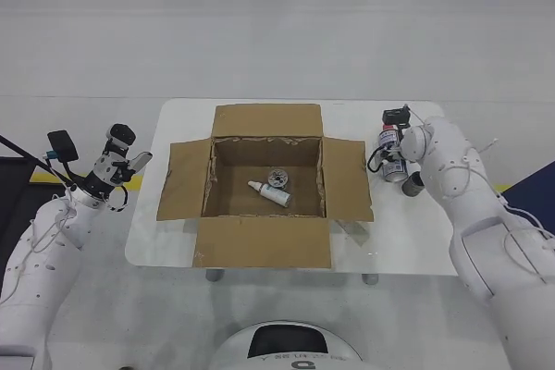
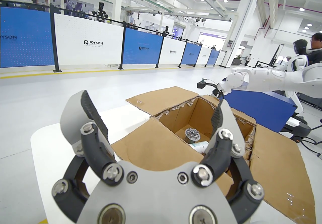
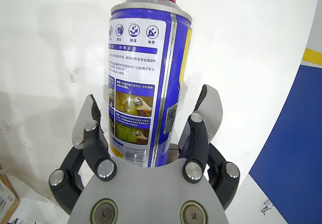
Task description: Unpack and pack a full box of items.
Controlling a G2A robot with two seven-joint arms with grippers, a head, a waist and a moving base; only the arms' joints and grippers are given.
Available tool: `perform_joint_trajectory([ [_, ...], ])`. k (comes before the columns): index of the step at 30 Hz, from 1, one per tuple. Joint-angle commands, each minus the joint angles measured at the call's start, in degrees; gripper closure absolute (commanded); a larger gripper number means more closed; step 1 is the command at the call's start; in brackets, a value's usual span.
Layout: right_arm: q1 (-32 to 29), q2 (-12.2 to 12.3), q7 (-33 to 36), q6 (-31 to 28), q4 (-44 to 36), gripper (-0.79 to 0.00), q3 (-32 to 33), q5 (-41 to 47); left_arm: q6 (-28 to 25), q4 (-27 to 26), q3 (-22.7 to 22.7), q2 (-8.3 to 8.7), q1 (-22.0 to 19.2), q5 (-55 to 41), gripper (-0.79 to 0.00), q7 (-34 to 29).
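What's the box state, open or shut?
Open. All four flaps of the box lie folded outward, and its floor shows, with a white bottle and a round metal part lying inside.

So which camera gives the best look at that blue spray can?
The right wrist view: the spray can shows close up, label readable, between the open right claw's fingers. The top view shows it small, partly behind the arm.

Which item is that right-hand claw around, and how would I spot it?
Start at the white table and its open cardboard box; look outside the box, at the side where the right gripper sits. Between its open jaws is a spray can: blue body, white label, bright red cap, unlike the small white bottle in the box.
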Motion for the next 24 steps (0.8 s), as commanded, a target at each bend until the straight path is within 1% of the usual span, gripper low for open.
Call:
perform_joint_trajectory([
  [1, 0.9, -0.4, -1.6, -1.1, 0.9, -0.640, -0.3, -0.4, 0.0, 0.0, 0.0, 0.00, 0.0, 0.0, -0.785, 0.0],
  [2, 0.9, -0.5, -3.7, -0.6, 1.6, -0.613, -0.6, -1.5, 0.0, 0.0, 0.0, 0.00, 0.0, 0.0, -0.785, 0.0],
  [3, 0.8, -0.7, -4.4, -0.6, 2.2, -0.554, -0.8, -1.7, 0.0, 0.0, 0.0, 0.00, 0.0, 0.0, -0.785, 0.0],
  [4, 0.8, -1.0, -4.5, -0.6, 2.6, -0.422, -0.9, -1.6, 0.0, 0.0, 0.0, 0.00, 0.0, 0.0, -0.785, 0.0],
  [5, 0.7, -1.2, -4.5, -0.5, 2.9, -0.382, -1.0, -1.6, 0.0, 0.0, 0.0, 0.00, 0.0, 0.0, -0.785, 0.0],
  [7, 0.9, -1.6, -4.0, -0.5, 3.5, -0.351, -1.3, -1.9, 0.0, 0.0, 0.0, 0.00, 0.0, 0.0, -0.785, 0.0],
  [8, 1.0, -1.8, -3.5, -0.7, 3.9, -0.317, -1.5, -2.2, 0.0, 0.0, 0.0, 0.00, 0.0, 0.0, -0.785, 0.0],
  [10, 1.6, -2.0, -2.3, -1.1, 4.5, -0.188, -1.6, -2.5, 0.0, 0.0, 0.0, 0.00, 0.0, 0.0, -0.785, 0.0],
  [11, 1.9, -2.1, -1.9, -1.4, 4.8, -0.068, -1.7, -2.6, 0.0, 0.0, 0.0, 0.00, 0.0, 0.0, -0.785, 0.0],
  [12, 2.2, -2.2, -1.9, -1.8, 5.0, 0.000, -1.6, -2.4, 0.0, 0.0, 0.0, 0.00, 0.0, 0.0, -0.785, 0.0],
  [15, 3.0, -2.2, -2.6, -3.4, 5.9, 0.000, -0.9, -1.2, 0.0, 0.0, 0.0, 0.00, 0.0, 0.0, -0.785, 0.0],
  [19, 4.2, -1.7, -5.1, -6.2, 7.2, 0.000, 0.9, 1.5, 0.0, 0.0, 0.0, 0.00, 0.0, 0.0, -0.785, 0.0],
  [24, 5.0, -0.2, -10.5, -13.0, 8.2, 0.000, 4.1, 6.7, 0.0, 0.0, 0.0, 0.00, 0.0, 0.0, -0.785, 0.0],
])
